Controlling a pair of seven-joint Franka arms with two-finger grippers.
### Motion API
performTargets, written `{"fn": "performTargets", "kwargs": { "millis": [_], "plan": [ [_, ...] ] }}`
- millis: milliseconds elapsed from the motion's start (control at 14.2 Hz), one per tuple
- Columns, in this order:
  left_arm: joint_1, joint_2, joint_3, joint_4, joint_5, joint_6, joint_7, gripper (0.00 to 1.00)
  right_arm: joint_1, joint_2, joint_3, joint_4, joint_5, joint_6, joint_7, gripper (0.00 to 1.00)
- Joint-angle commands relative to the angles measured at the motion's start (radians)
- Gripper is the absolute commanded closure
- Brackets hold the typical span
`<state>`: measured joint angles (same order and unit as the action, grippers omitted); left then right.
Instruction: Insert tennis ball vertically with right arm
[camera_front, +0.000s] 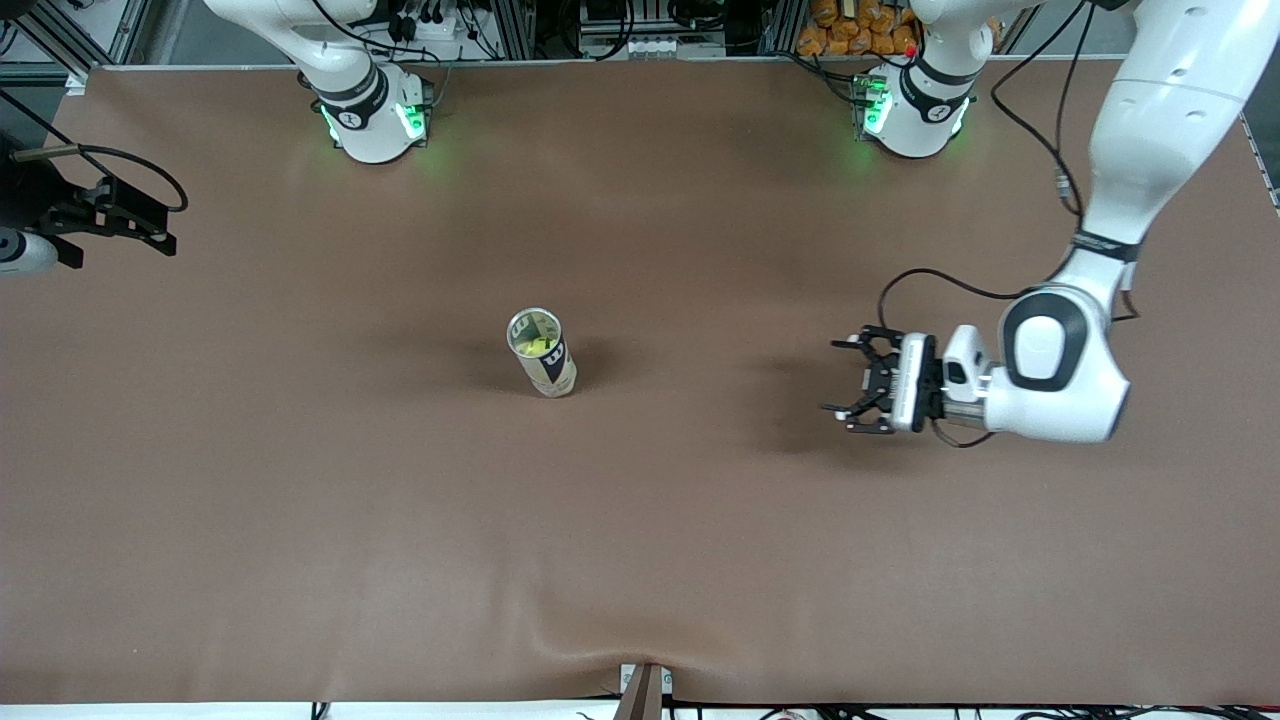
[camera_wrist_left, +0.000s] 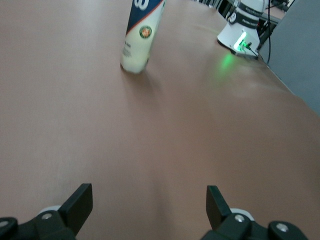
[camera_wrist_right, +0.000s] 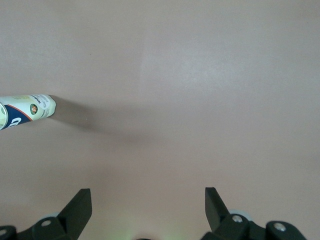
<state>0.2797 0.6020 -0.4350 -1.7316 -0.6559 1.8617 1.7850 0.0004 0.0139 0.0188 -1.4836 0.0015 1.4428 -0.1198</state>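
Tennis ball inside upright can on brown table.

A matt brown, cloth-like table cover lies under a glossy, probably plastic, tennis ball can.

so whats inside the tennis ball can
Through the open top of the upright tennis ball can, a yellow-green tennis ball shows inside. The can's printed wall hides anything below that ball, so whether more balls lie under it cannot be seen.
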Motion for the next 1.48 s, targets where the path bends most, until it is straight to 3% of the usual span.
{"fn": "performTargets", "kwargs": {
  "millis": [0, 212, 636, 847, 918, 989, 1130, 1201, 1412],
  "plan": [
    [0.009, -0.027, -0.004, 0.079, 0.140, -0.102, -0.190, 0.00, 0.004, -0.012, 0.000, 0.006, -0.018, -0.002, 0.011, 0.00],
    [0.013, -0.027, -0.005, 0.199, 0.286, -0.220, -0.402, 0.00, -0.003, -0.008, -0.003, 0.008, -0.003, 0.016, 0.092, 0.00],
    [0.012, -0.027, -0.004, 0.266, 0.298, -0.278, -0.625, 0.00, -0.010, -0.011, -0.008, 0.011, 0.026, 0.013, 0.169, 0.00],
    [0.009, -0.043, 0.016, 0.299, 0.311, -0.370, -0.780, 0.00, -0.037, -0.009, -0.008, 0.013, 0.167, 0.021, 0.157, 0.00],
    [-0.007, -0.082, 0.051, 0.299, 0.317, -0.392, -0.844, 0.00, -0.039, -0.009, -0.010, 0.013, 0.173, 0.019, 0.154, 0.00],
    [-0.058, -0.123, 0.132, 0.300, 0.314, -0.412, -0.887, 0.00, -0.039, -0.009, -0.010, 0.005, 0.161, 0.010, 0.152, 0.00],
    [-0.237, -0.207, 0.375, 0.331, 0.305, -0.467, -0.970, 0.00, -0.045, -0.011, -0.008, 0.002, 0.106, 0.004, 0.150, 0.00],
    [-0.295, -0.234, 0.451, 0.355, 0.306, -0.507, -1.031, 0.00, -0.045, -0.009, -0.008, 0.000, 0.098, 0.004, 0.150, 0.00],
    [-0.313, -0.338, 0.479, 0.365, 0.332, -0.587, -1.264, 0.00, -0.016, -0.012, 0.009, 0.000, 0.022, 0.005, 0.112, 0.00]
  ]
}}
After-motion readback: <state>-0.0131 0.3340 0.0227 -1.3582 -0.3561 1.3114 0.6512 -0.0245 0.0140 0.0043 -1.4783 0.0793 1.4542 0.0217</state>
